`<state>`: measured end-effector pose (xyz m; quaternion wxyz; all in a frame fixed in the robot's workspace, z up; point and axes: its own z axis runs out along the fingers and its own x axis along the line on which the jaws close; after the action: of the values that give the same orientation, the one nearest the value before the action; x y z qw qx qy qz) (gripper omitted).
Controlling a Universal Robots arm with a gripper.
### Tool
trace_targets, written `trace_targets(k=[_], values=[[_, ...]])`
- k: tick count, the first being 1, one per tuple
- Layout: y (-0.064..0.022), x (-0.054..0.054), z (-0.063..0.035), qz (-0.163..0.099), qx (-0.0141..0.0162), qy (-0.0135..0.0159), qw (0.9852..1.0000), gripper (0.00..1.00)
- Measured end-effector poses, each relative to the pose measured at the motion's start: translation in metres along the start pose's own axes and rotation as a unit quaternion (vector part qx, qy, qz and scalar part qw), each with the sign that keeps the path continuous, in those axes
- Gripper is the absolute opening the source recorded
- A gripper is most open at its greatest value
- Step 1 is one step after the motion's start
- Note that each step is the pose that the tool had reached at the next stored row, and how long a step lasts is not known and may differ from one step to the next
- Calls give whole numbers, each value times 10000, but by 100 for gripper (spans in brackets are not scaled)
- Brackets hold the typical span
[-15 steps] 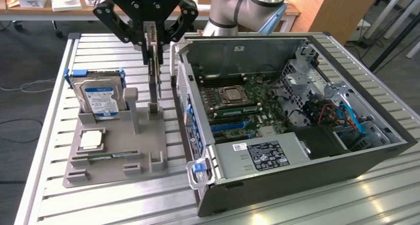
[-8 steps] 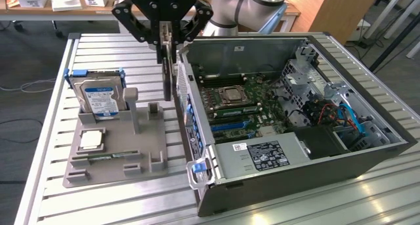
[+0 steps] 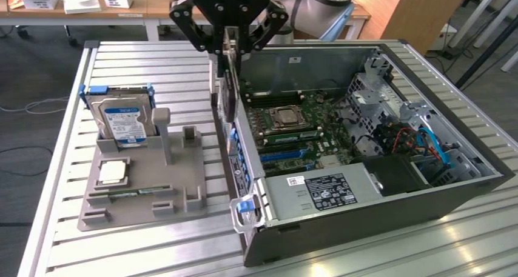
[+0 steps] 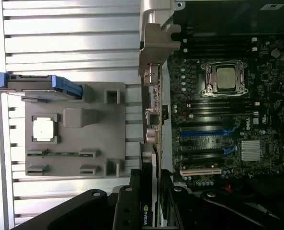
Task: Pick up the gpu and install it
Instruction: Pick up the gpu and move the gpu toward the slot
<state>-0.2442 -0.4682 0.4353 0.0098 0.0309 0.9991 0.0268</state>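
Observation:
The gpu [image 3: 230, 89] is a thin dark card that hangs edge-down from my gripper [image 3: 230, 46], which is shut on its top edge. It hovers just over the open computer case's wall on the exterior view's left, beside the motherboard [image 3: 299, 137]. In the wrist view the gpu [image 4: 149, 172] appears edge-on between my black fingers [image 4: 125, 203], my gripper [image 4: 149, 189] above the case's port-side wall. The motherboard [image 4: 218, 120] with its blue and white slots lies right beside the card.
A grey fixture tray [image 3: 137, 186] on the slatted table holds a blue-labelled hard drive [image 3: 121, 119] upright, a processor chip [image 3: 111, 172] and a green memory stick [image 3: 130, 193]. The case [image 3: 364, 228] has a power supply [image 3: 319, 192] and cables inside.

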Motion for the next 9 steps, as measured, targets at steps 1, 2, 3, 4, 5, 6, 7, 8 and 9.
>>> trace_targets(k=[1,2,3,4,5,6,7,8,9], values=[[3,-44,1,1,-1,2,10000,27],[5,-88,2,1,-1,4,10000,27],[7,-137,2,1,-1,6,10000,27],[9,-183,3,1,-1,9,10000,27],[12,-228,4,1,-2,10,10000,27],[14,-272,5,2,-3,12,10000,27],[17,-315,7,2,-4,13,10000,27],[19,-362,7,1,-4,14,10000,27],[21,-410,8,1,-6,15,10000,27]])
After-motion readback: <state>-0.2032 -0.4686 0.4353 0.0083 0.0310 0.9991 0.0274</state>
